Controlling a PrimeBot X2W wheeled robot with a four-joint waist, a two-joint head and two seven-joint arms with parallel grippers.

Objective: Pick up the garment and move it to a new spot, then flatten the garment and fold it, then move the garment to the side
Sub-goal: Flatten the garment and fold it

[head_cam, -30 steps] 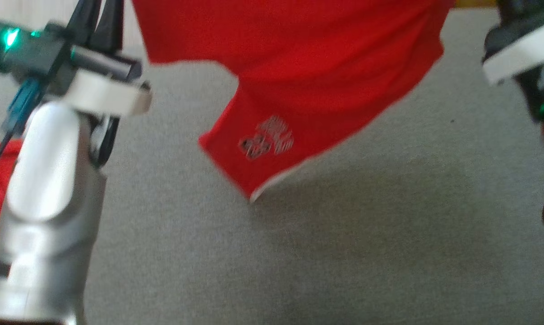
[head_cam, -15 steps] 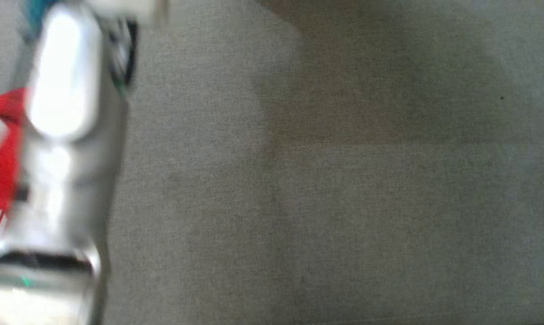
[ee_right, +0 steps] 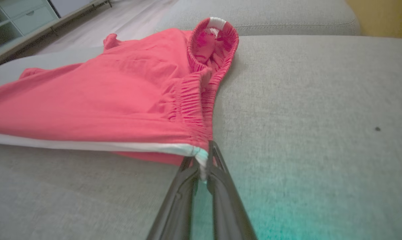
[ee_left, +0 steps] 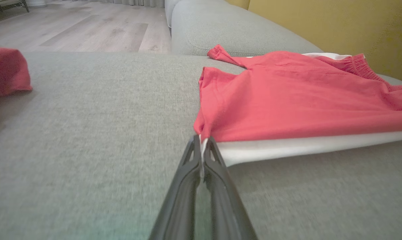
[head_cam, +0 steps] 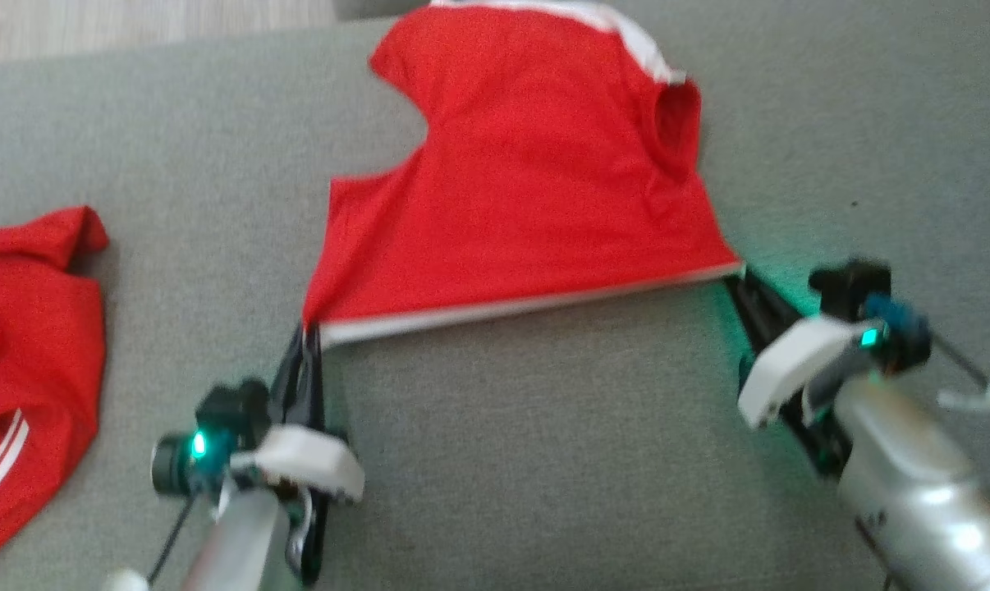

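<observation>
The red shorts [head_cam: 528,189] lie spread out on the gray sofa [head_cam: 544,460], toward its far edge. The left gripper [head_cam: 310,328] is pinched tight on one near corner of the shorts. The right gripper [head_cam: 733,279] is pinched tight on the other. Another red cloth [head_cam: 27,345] lies well off to the left.

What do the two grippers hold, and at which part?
Both hold the red shorts by the white-striped side edge. The left gripper pinches its leg-hem corner and the right gripper pinches its waistband corner.
</observation>
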